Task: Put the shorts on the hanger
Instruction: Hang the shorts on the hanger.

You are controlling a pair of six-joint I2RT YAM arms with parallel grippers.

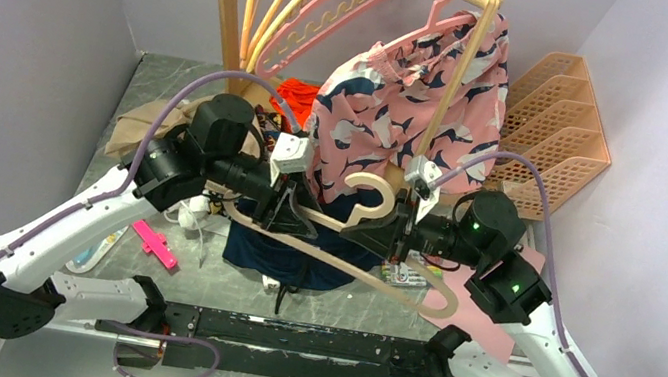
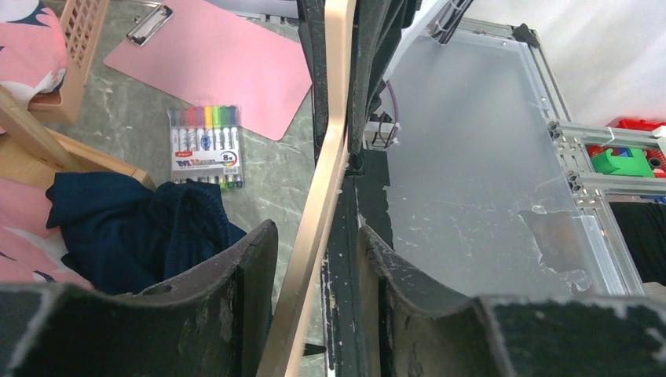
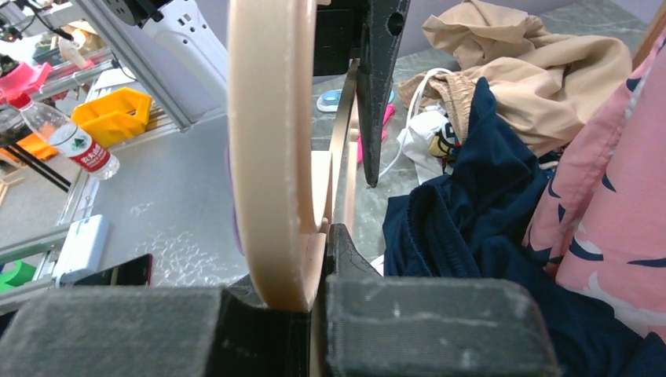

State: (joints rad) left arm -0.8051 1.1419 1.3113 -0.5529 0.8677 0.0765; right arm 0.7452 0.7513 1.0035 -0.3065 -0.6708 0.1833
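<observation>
The cream hanger (image 1: pixel 439 301) is held level above the table centre, hook up. My right gripper (image 1: pixel 391 230) is shut on it at the base of the hook (image 3: pixel 267 157). My left gripper (image 1: pixel 287 203) sits at the hanger's left arm. In the left wrist view that arm (image 2: pixel 334 118) runs between the parted fingers (image 2: pixel 251 298), close to the left one with a gap to the right one, so the left gripper (image 2: pixel 316 228) is open. The navy shorts (image 1: pixel 298 259) lie crumpled on the table beneath the hanger, seen also as dark folds (image 2: pixel 133 228) and beside my right gripper (image 3: pixel 471 212).
Pink printed shorts (image 1: pixel 416 90) hang on the wooden rack (image 1: pixel 228 0) behind, with pink hangers (image 1: pixel 338 7). An orange file tray (image 1: pixel 558 123) stands back right. A tan garment (image 1: pixel 143 123) lies left. A marker pack (image 2: pixel 206 145) and pink clipboard (image 2: pixel 220 63) lie on the table.
</observation>
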